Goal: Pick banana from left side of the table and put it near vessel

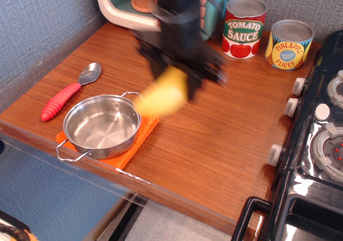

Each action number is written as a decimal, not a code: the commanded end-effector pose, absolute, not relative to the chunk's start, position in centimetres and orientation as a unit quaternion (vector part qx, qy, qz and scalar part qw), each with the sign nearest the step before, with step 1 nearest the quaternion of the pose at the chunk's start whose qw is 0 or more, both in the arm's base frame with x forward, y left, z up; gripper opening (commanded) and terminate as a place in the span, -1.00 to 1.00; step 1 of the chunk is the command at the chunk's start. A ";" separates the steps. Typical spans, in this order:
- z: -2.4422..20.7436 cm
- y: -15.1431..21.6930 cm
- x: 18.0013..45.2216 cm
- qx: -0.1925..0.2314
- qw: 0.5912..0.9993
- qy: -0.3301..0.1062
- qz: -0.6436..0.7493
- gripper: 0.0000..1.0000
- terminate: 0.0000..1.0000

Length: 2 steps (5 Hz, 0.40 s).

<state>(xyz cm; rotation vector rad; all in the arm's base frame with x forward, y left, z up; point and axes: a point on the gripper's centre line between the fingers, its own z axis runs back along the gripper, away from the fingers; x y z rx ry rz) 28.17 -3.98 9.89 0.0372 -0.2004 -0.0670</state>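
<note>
I see the table (pixel 225 139) spread beneath my claw (pixel 179 72). The pot (pixel 102 126) sits down-left of it on an orange cloth (pixel 140 139). The banana (pixel 163 95) hangs clamped in it, overlapping the pot's right rim in the picture. Motion blur hides the fingers.

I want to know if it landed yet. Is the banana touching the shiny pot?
Cannot tell. In the only view, the banana, blurred and held by the tool, overlaps the pot's right rim in the picture, but it may well be hanging above it.
</note>
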 end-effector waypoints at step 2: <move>5.4 -10.1 29.6 -0.004 0.996 -0.048 0.073 -1.00 -1.00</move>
